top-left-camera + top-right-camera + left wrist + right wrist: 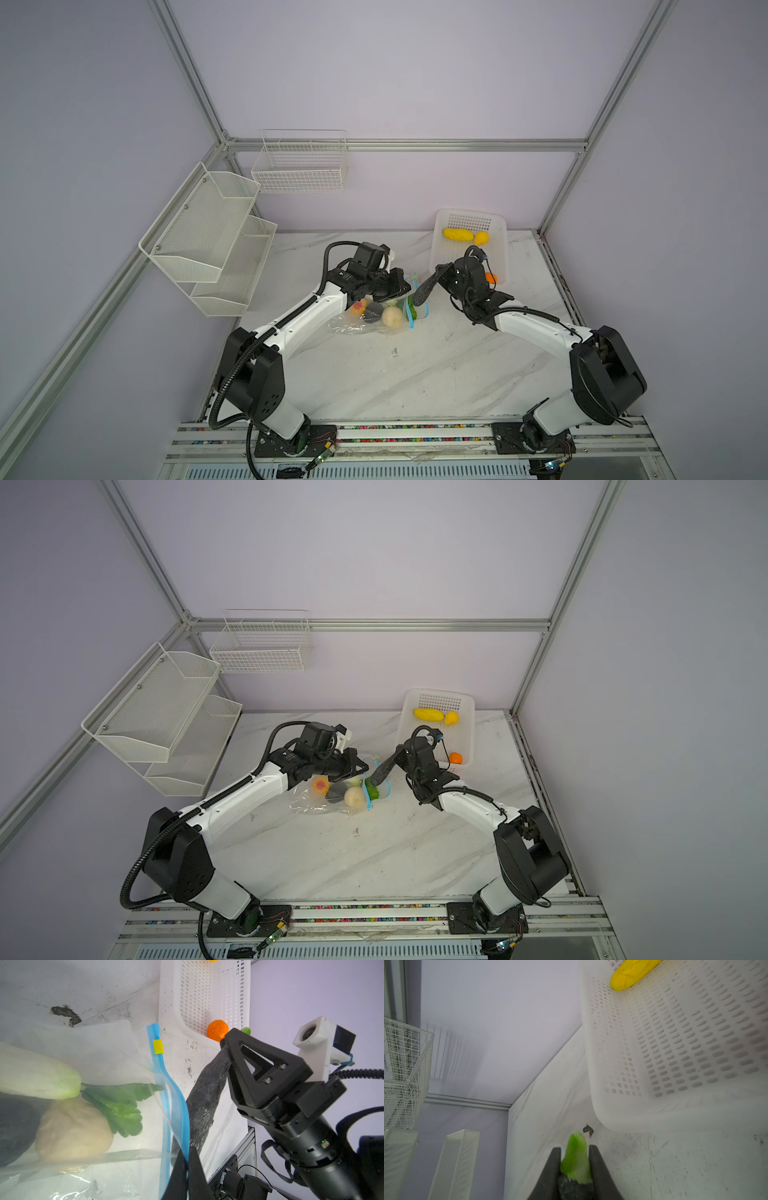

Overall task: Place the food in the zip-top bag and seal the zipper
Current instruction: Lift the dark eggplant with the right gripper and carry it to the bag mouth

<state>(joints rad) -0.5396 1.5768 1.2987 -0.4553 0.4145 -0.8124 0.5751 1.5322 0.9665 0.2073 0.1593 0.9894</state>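
Note:
The zip-top bag (pixel 353 326) (pixel 309 806) lies mid-table, its mouth facing the right arm. Through the plastic I see a white radish with green leaves (pixel 37 1076), a cream piece (pixel 72 1130), a dark piece (pixel 373 311) and a peach-coloured one (pixel 358 306). My left gripper (pixel 188 1151) (pixel 405 286) is shut on the zipper (pixel 164 1076), lifting one lip; the yellow slider (pixel 158 1046) sits at the far end. My right gripper (pixel 575 1149) (pixel 438 275) is shut on a long dark food piece (pixel 205 1101) (pixel 424 291) by its green stem (pixel 576 1157), the dark tip at the bag's mouth.
A white perforated basket (pixel 440 257) (pixel 405 717) stands at the back right, holding a yellow corn (pixel 457 235), a yellow fruit (pixel 481 238) and an orange (pixel 491 277). Wire racks (pixel 208 237) hang on the left wall, and a wire basket (pixel 299 166) hangs on the back wall.

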